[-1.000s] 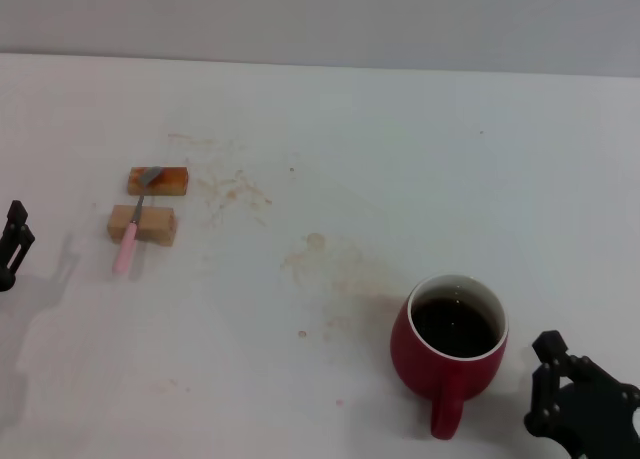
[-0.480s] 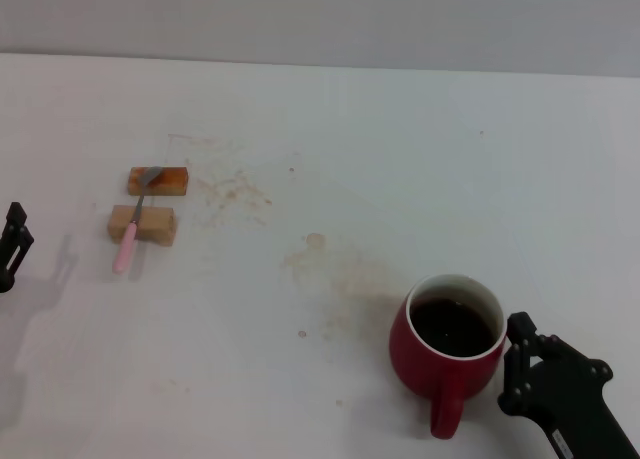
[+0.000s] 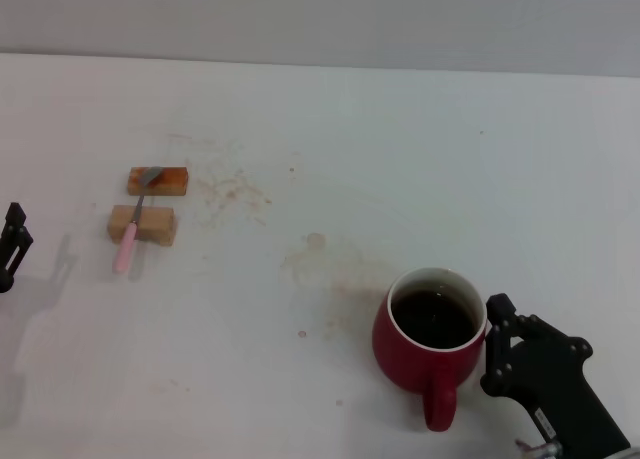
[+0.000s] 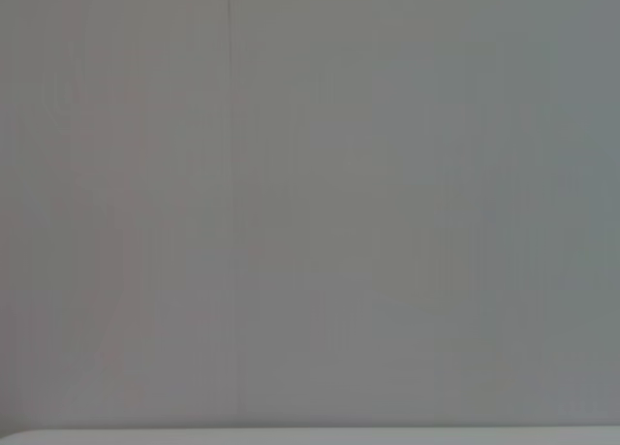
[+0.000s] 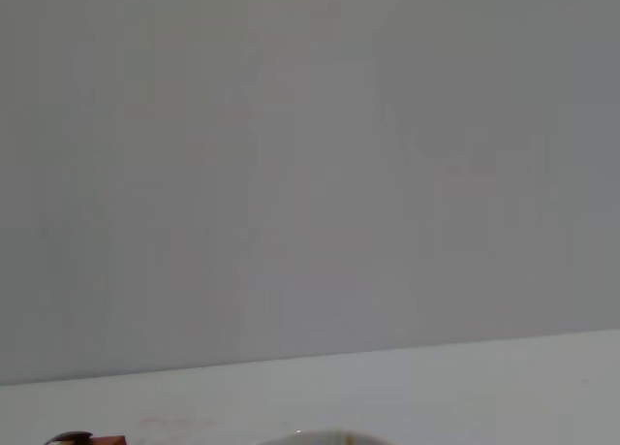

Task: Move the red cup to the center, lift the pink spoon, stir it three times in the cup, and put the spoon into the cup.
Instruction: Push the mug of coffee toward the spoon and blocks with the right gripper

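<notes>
The right gripper [image 3: 497, 341] presses against the right side of the red cup [image 3: 430, 334], near the front of the white table [image 3: 400, 159]; whether its jaws are spread I cannot tell. The rounded, glossy ceramic mug is nearly full of dark liquid, so a hard shove could slop it over or tip it. The pink spoon [image 3: 133, 225] rests across 2 tan wooden blocks [image 3: 150, 202], close together. The left gripper [image 3: 12, 247] idles at the table's left edge.
</notes>
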Robot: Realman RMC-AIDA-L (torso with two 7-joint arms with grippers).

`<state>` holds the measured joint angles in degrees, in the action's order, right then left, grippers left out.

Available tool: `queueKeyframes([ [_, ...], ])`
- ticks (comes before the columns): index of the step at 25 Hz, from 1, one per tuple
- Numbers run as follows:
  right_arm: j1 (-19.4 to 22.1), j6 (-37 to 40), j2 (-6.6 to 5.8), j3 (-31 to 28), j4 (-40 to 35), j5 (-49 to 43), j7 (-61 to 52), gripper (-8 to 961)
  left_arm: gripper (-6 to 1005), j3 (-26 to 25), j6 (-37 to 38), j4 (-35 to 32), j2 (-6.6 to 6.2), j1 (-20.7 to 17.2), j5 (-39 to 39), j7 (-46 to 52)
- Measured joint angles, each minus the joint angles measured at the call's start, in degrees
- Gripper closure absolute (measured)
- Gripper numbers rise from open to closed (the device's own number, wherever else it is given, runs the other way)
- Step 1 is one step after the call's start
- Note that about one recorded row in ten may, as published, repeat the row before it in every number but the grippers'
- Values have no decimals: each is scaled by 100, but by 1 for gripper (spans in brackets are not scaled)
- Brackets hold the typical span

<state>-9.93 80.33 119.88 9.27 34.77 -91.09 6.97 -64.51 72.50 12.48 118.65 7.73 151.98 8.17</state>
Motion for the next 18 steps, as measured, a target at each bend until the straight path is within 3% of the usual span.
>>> queueKeyframes([
  [9, -240, -144, -9, -25, -105, 22, -3, 953, 168, 0, 0, -41, 9, 0, -1, 0],
  [18, 172, -63, -7, 201, 125, 10, 35, 953, 168, 0, 0, -53, 8, 0, 15, 0],
])
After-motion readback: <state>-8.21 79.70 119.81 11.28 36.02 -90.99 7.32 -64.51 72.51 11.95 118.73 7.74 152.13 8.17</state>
